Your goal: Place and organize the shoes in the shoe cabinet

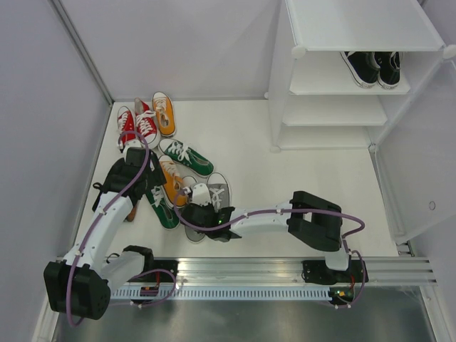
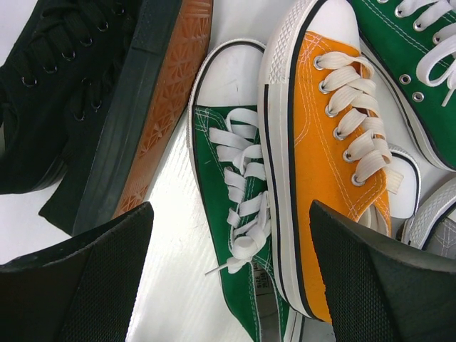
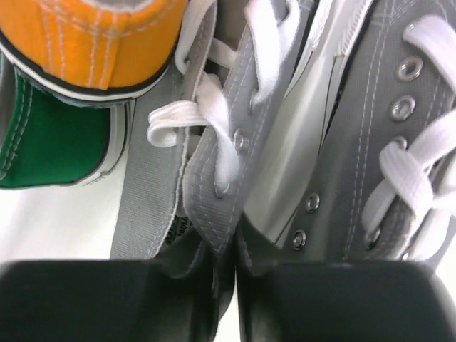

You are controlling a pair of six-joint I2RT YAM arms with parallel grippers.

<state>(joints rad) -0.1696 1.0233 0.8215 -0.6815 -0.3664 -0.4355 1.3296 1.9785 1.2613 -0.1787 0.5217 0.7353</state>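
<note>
Right gripper (image 3: pixel 224 267) pinched shut on the inner collar of the left of two grey shoes (image 3: pixel 399 142), lying side by side, well apart from the shoe cabinet (image 1: pixel 356 25). Light, soft canvas, likely to sag and swing from this hold. Right arm (image 1: pixel 313 221) stretched low leftward, elbow bent; left gripper (image 2: pixel 229 214) spread wide over a green shoe (image 2: pixel 221 178).

A flat white floor surface (image 1: pixel 242 178) was closed in by plain, pale lilac-grey panels: a left wall (image 1: pixel 43 107), a back wall (image 1: pixel 185 43) and a right wall (image 1: pixel 427 164). A thin metal strip (image 1: pixel 82 50) ran along the back-left corner. A tall white shoe cabinet (image 1: pixel 356 21) with open tiers stood in the back-right corner, against the walls. A ribbed metal rail (image 1: pixel 249 267) crossed the near edge. Light was soft and even, with faint sheen on the floor.
</note>
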